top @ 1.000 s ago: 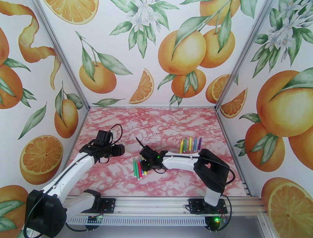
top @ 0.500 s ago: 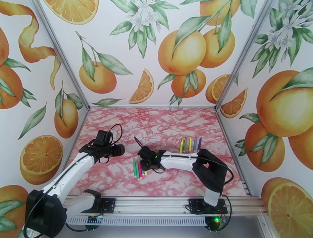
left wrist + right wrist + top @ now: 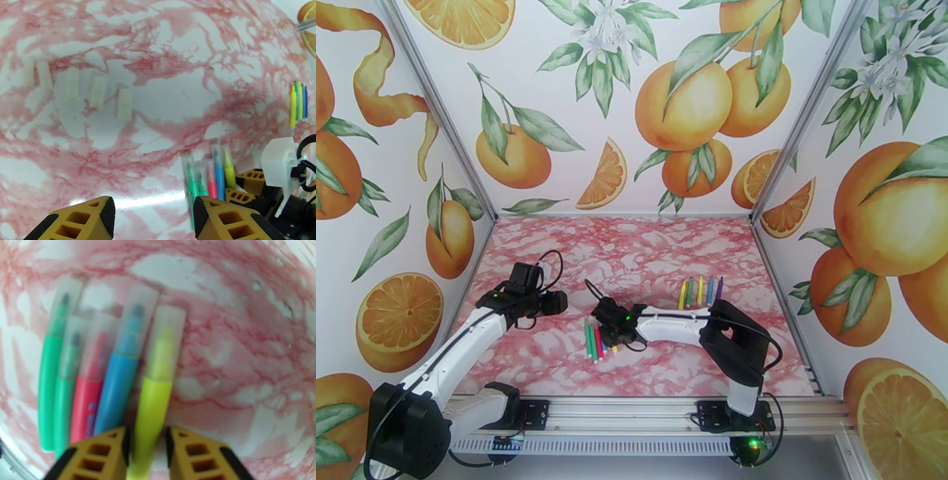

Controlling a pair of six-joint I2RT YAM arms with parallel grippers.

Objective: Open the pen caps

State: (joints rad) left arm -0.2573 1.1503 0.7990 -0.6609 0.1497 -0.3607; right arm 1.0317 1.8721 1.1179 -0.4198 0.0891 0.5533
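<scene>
The right tool [image 3: 146, 445] straddles the yellow pen [image 3: 152, 405], lengthwise between its jaws, cap pointing away; the grip looks unfinished.

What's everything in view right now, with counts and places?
capped pens: five; two green, red, blue, yellow; side by side at the table's middle, clear caps on
yellow pen: one; between the right gripper's fingers, contact unclear
far pens: five; yellow, green, yellow, blue, purple; row at right rear
loose caps: five; clear; scattered row on the table
table: one; pink marble
left gripper: open, empty, above the table
right gripper: astride the yellow pen
</scene>
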